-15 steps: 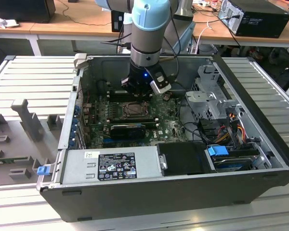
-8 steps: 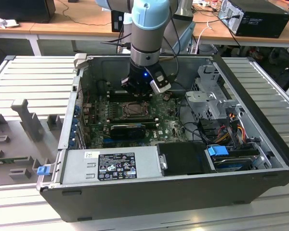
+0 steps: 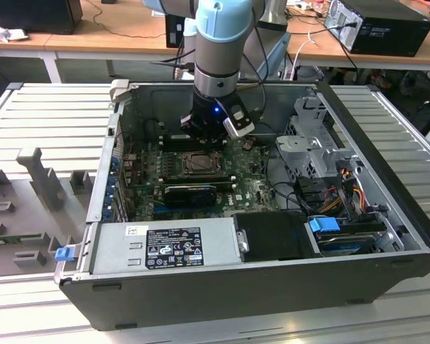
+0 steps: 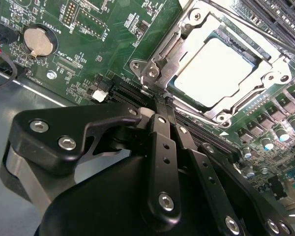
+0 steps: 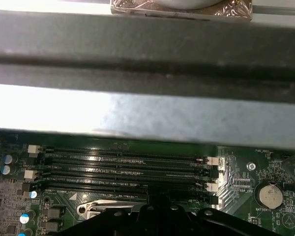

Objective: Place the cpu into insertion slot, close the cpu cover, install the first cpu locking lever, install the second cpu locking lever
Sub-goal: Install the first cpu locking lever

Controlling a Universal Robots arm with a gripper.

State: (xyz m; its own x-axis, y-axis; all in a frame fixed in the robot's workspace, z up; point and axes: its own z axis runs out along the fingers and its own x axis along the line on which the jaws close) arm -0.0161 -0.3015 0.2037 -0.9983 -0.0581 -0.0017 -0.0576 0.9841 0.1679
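One arm (image 3: 218, 43) reaches down into an open computer case (image 3: 272, 279) in the exterior view, its gripper (image 3: 204, 136) hanging just above the upper edge of the slot (image 3: 199, 163) at the middle of the frame. The slot sits on the green board (image 3: 254, 190), with a long black card (image 3: 190, 193) just below it in the frame and a grey power supply (image 3: 165, 244) along the case's near wall. A drive cage (image 3: 312, 147) stands at the right of the frame, and blue-tabbed drives (image 3: 344, 233) lie at lower right.

In the second wrist view the fingers (image 4: 162, 118) are clenched together, holding nothing, with their tip touching or nearly touching the metal at the corner of the slot (image 4: 155, 71). The cpu (image 4: 216, 71), a pale square face at upper right of that frame, lies seated in the slot. The cover (image 4: 187, 37) is down over it, framing the chip through its window. A thin lever (image 4: 169, 46) runs along one side of the cover; whether it is latched cannot be told. A round coin cell (image 4: 38, 40) sits on the board at upper left of that frame.

In the first wrist view, four dark memory slots (image 5: 123, 167) cross the board below a wall of the case (image 5: 147, 54), and the coin cell (image 5: 269, 194) appears at lower right.
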